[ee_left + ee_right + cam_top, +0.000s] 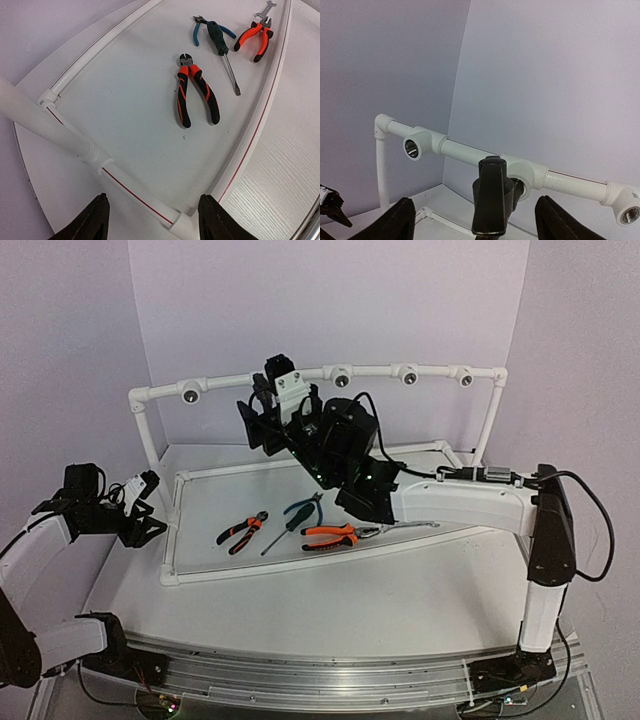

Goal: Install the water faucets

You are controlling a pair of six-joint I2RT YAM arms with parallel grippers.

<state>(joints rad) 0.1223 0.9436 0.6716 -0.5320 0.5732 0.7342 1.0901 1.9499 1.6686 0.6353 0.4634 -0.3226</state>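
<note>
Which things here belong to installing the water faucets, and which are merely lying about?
Belong to the job:
water faucet, at a pipe socket
white pipe
empty socket fittings

Lying about:
orange-and-black cutters
green screwdriver
blue-handled pliers
orange pliers
wrench

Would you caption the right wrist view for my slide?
Black faucet at a white pipe socket, right claw open around it.
</note>
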